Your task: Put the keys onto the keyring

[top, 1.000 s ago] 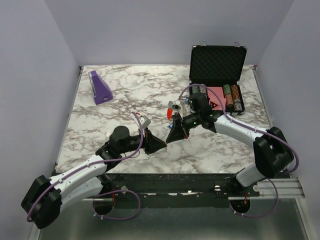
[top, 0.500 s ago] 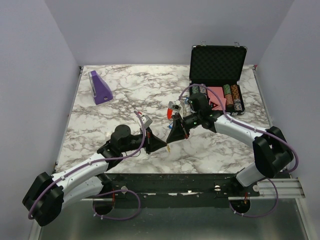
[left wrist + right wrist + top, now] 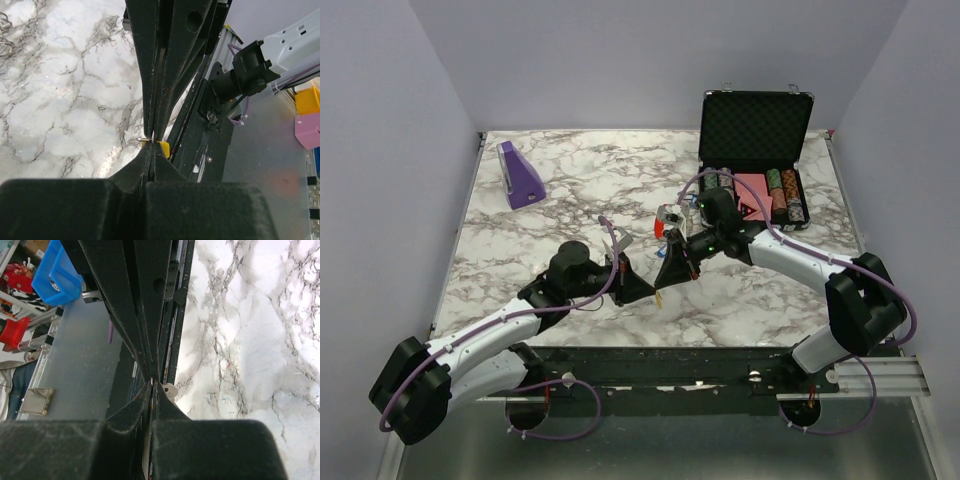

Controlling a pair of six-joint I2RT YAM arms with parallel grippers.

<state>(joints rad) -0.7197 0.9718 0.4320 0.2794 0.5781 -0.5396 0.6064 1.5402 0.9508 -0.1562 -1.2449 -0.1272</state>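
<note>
**Grippers tip to tip**

My left gripper (image 3: 653, 292) was clamped on the yellow key (image 3: 162, 147). My right gripper (image 3: 664, 281), just beside it, sat nearly closed by a grey tag (image 3: 170, 389); I could not tell whether it held anything.

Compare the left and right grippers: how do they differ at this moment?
The left gripper is pinched shut on a yellow-headed key; the right gripper shows only a small pale piece at its tips, and its grip is unclear. Seen from above, the left gripper reaches in from the left, the right gripper from the far right. Both hover over the marble table, tips close together.
</note>
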